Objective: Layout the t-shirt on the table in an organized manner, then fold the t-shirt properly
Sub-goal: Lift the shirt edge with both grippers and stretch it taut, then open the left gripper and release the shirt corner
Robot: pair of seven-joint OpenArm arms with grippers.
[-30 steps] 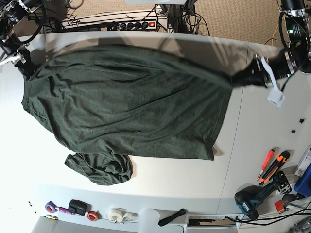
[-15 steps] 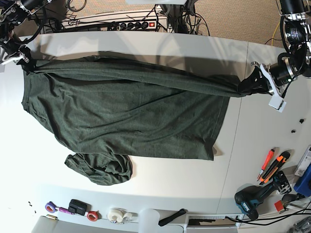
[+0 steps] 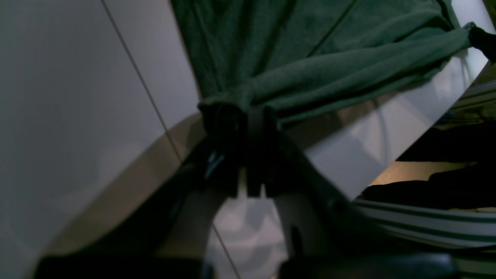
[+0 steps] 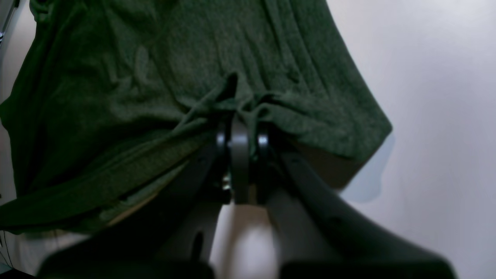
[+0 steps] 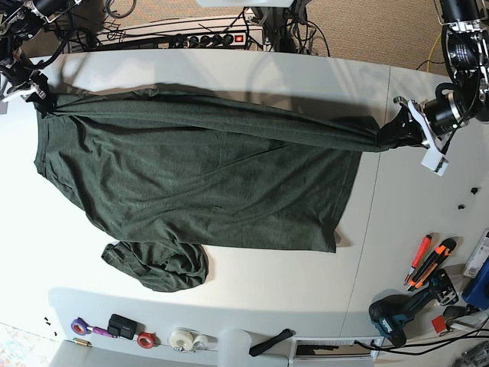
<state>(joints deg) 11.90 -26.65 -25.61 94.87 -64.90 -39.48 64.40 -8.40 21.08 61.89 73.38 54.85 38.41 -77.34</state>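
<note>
The dark green t-shirt lies spread over the white table. Its far edge is pulled into a taut band between both grippers. A bunched sleeve lies off the near left side. My left gripper is at the right end of the band, shut on a gathered corner of the t-shirt, as the left wrist view shows. My right gripper is at the far left. There, in the right wrist view, it is shut on a puckered fold of the t-shirt.
Orange cutters, a cordless drill and a blue object lie at the near right. Tape rolls and small items line the near edge. A power strip and cables sit behind the table. A thin seam crosses the tabletop.
The billowing upper layer of the shirt has dropped and tightened into a narrow stretched band between the grippers. The left gripper has shifted slightly toward the near side; the right one has barely moved.
</note>
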